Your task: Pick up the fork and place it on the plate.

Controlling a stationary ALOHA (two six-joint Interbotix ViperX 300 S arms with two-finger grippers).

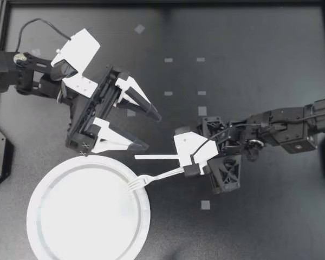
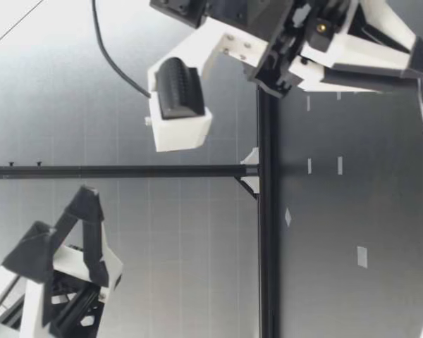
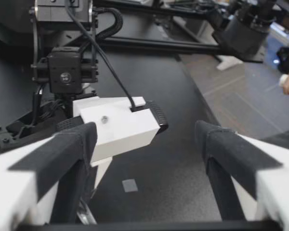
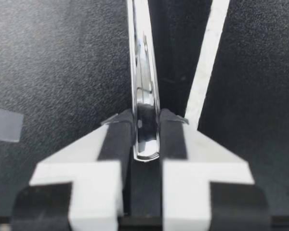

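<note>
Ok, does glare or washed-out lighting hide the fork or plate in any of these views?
Top view: the plate glares to flat white, so the tines of the fork held by my right gripper barely stand out against it. Right wrist view: bright streaks run along the fork's handle, yet the grip between the fingers reads clearly.

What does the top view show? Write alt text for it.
The right gripper is shut on the fork by its handle, tines over the rim of the white plate. The left gripper hangs open and unloaded beside the plate, over the dark table.
</note>
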